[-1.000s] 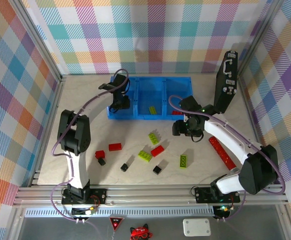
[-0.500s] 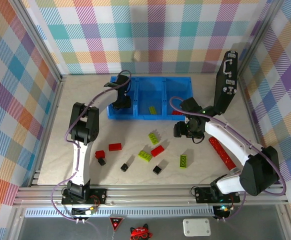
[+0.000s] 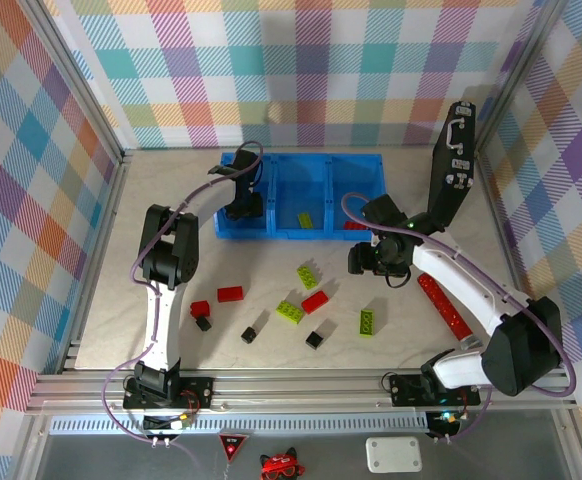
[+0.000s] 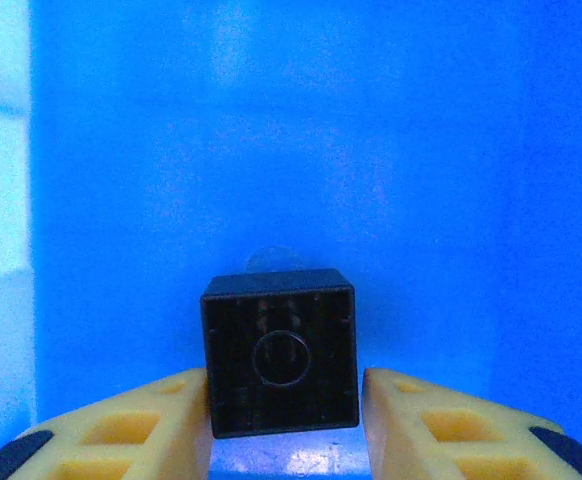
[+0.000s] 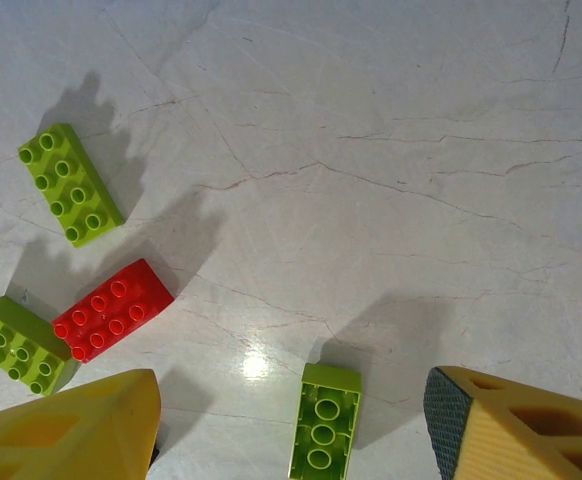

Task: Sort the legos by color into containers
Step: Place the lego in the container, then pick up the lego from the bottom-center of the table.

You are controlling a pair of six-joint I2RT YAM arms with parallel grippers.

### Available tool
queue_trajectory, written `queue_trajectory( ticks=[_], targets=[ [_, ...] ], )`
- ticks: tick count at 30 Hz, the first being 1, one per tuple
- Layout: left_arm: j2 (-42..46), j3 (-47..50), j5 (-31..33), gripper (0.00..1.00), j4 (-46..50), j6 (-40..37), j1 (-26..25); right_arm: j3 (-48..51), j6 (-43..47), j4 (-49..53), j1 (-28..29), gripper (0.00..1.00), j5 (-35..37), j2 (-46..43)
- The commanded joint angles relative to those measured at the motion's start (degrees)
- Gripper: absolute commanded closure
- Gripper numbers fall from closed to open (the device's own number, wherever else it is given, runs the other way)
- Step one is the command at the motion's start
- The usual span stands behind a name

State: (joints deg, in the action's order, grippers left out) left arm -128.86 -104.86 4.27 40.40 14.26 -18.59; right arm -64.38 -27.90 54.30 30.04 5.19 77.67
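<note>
Left pincer (image 4: 284, 395) sat in the left compartment of the translucent blue plastic bin (image 4: 391, 150), small black studded brick (image 4: 281, 365) between its fingers; grip undeterminable. Right pincer (image 5: 291, 395), released and empty, hovered above a lime-green brick (image 5: 324, 435), long axis near-far.

Outside my blue bin (image 3: 301, 190) I counted three red bricks (image 3: 230, 293), three lime-green bricks (image 3: 290, 312) and three black bricks (image 3: 315, 340). Its three compartments held one lime-green brick (image 3: 305, 219), one red brick (image 3: 353, 226) and one black brick (image 4: 281, 350). Right of the bin I counted one long red strip (image 3: 444, 305) and one black case (image 3: 451, 165).
</note>
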Motion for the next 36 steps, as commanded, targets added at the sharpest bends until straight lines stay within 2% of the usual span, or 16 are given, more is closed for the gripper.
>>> queue_trajectory(
  ticks=[1,14,25,31,36],
  targets=[
    [3.1,-1.2,-1.0,0.57,1.3,-0.5,0.3,0.7,-0.7,1.2,0.3,0.28,0.5,-1.1],
    [14.3,6.3,-3.0,0.57,1.5,-0.2,0.3,1.9,-0.9,-0.5,0.3,0.29,-0.7,0.8],
    [31.1,20.7,-3.3,0.57,3.5,-1.2,0.5,4.1,-1.8,-1.4,0.4,0.29,-2.2,2.0],
    [39.1,26.0,-3.3,0.56,8.1,-3.3,1.2,5.1,-2.8,-1.6,0.7,0.29,-2.8,2.6],
    [45.6,30.5,-4.6,0.56,9.4,-4.8,4.3,6.4,-4.0,-1.7,1.2,0.29,-3.1,3.3]
  ],
)
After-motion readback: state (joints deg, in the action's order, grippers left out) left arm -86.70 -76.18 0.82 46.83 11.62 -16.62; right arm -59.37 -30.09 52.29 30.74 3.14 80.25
